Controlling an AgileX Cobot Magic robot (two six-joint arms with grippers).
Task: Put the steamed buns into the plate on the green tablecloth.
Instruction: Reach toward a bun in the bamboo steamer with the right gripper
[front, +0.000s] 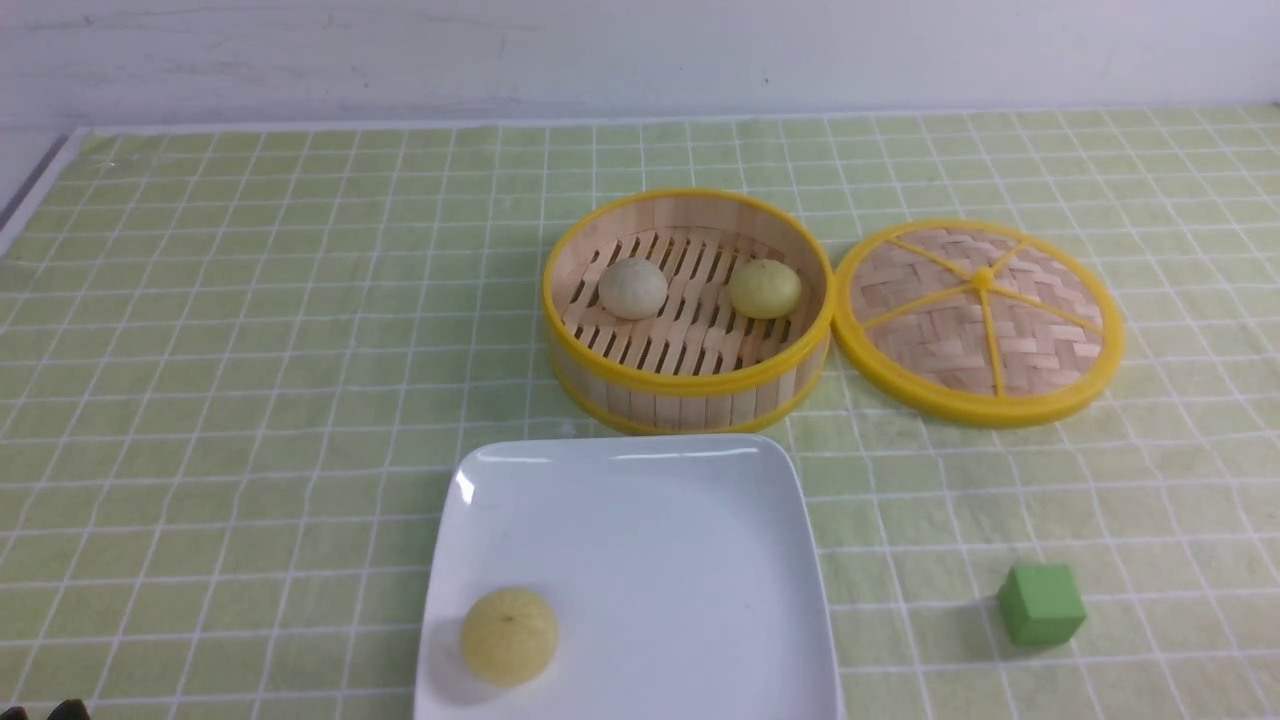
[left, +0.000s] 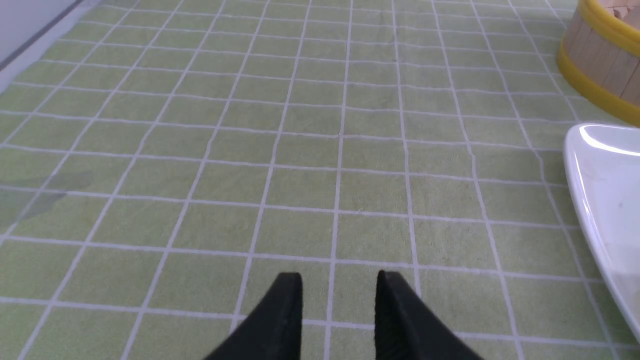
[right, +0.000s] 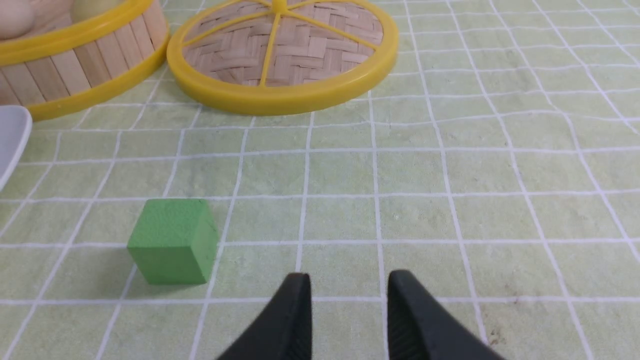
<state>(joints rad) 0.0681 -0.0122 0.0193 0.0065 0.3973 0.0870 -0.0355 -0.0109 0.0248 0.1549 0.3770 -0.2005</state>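
One pale yellow steamed bun (front: 508, 636) lies in the near left corner of the white square plate (front: 660, 520) on the green tablecloth (front: 250, 350). An off-white bun (front: 632, 288) and another pale yellow bun (front: 765, 288) sit in the bamboo steamer basket (front: 690, 385) behind the plate. My left gripper (left: 338, 277) is open and empty over bare cloth, left of the plate's edge (left: 607, 190). My right gripper (right: 350, 277) is open and empty over bare cloth, right of the plate. Neither gripper's jaws show in the front view.
The woven yellow-rimmed lid (front: 978, 320) lies flat right of the steamer and also shows in the right wrist view (right: 282, 55). A small green cube (front: 1041, 604) sits right of the plate, close to my right gripper (right: 172, 241). A white wall runs behind the table.
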